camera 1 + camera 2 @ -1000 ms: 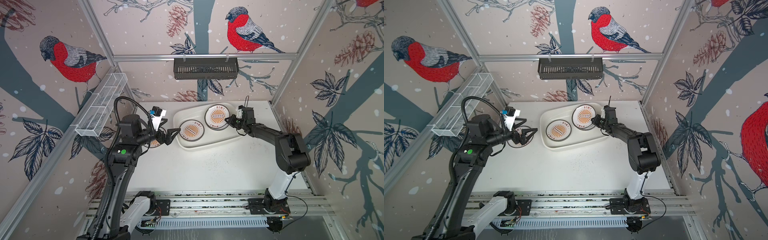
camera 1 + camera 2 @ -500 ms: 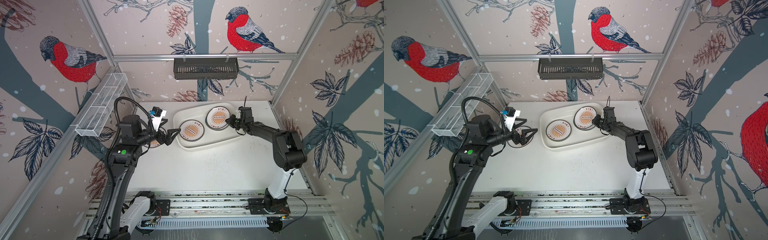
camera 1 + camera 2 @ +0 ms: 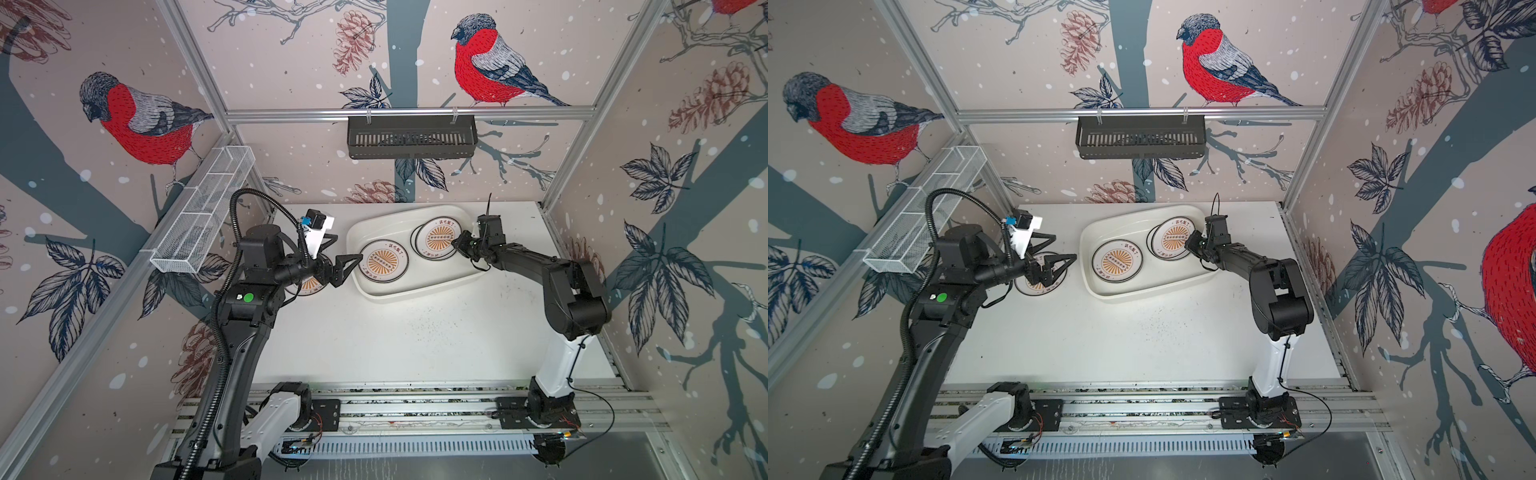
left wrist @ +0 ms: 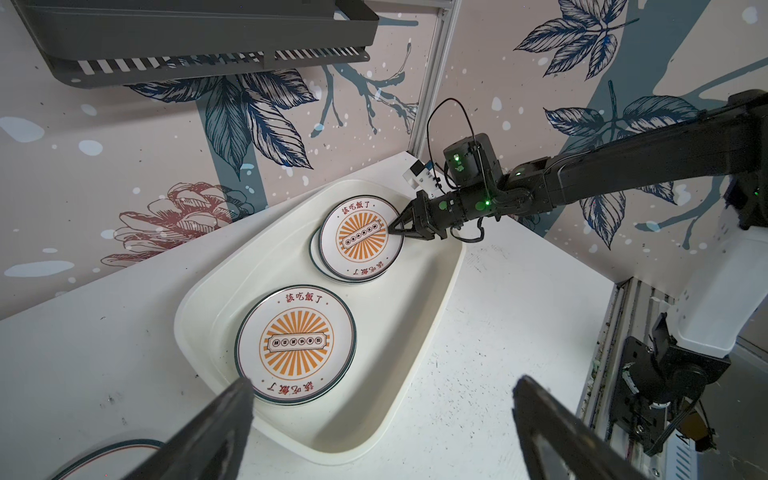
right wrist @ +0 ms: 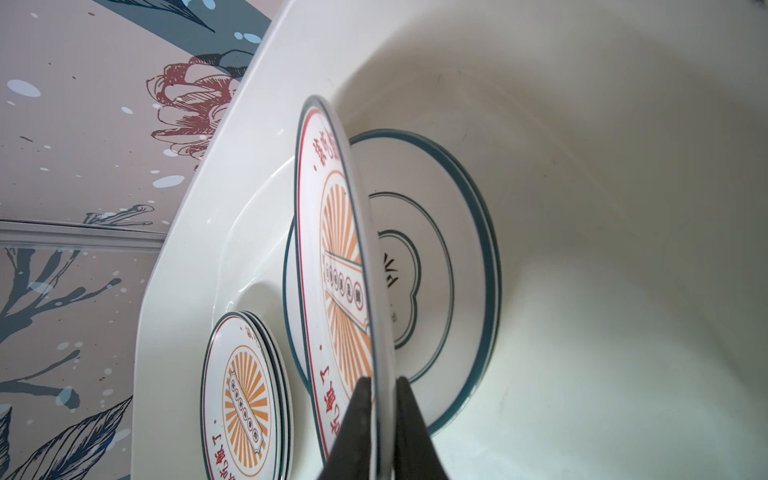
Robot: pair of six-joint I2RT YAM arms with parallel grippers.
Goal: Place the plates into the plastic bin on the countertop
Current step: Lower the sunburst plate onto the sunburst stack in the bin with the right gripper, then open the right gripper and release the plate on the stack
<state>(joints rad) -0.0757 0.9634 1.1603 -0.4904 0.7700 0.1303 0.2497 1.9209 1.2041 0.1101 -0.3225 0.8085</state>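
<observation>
The cream plastic bin [image 3: 434, 282] lies at the back of the white countertop [image 3: 415, 336]. Inside it a small stack of sunburst plates [image 3: 383, 262] lies flat. My right gripper [image 3: 455, 244] is shut on the rim of another sunburst plate [image 5: 332, 249], tilted over a plate with a teal quatrefoil emblem [image 5: 436, 270]. The fingers [image 5: 411, 419] pinch that rim from both sides. My left gripper [image 3: 349, 247] hangs open by the bin's left end, above a sunburst plate [image 3: 1038, 286] on the countertop. Its arm partly hides that plate.
A black slotted basket [image 3: 411, 137] hangs on the back wall. A white wire mesh basket [image 3: 203, 224] hangs on the left wall. The arms' mounting rail [image 3: 415, 411] runs along the countertop's front edge. Patterned walls close in the back and both sides.
The right arm has shifted slightly and the held plate sits a little lower over the one beneath it. The left arm has not moved.
</observation>
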